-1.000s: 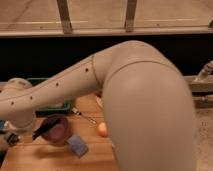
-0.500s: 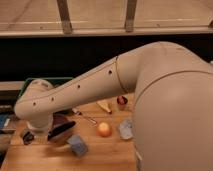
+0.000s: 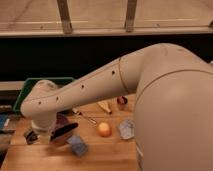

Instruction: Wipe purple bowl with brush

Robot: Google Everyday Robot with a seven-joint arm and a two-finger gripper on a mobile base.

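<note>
Gripper (image 3: 46, 139) low at the table's (image 3: 107, 152) left end, under the white wrist. We read its fingers as closed tight on the brush (image 3: 65, 132), whose dark head sticks out to the gripper's right. Purple bowl (image 3: 62, 119) just behind the brush, mostly hidden by the wrist. Blue sponge (image 3: 77, 145) just right of the brush. Orange fruit (image 3: 103, 129) farther right, the fork (image 3: 87, 118) behind it.

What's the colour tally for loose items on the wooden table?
Purple: 1, purple bowl
Black: 1, brush, held in the gripper at the table's left
Blue: 1, sponge
Blue-white: 1, cup
Orange: 1, fruit
Silver: 1, fork
Yellow: 1, piece
Red: 1, item
Total: 8
</note>
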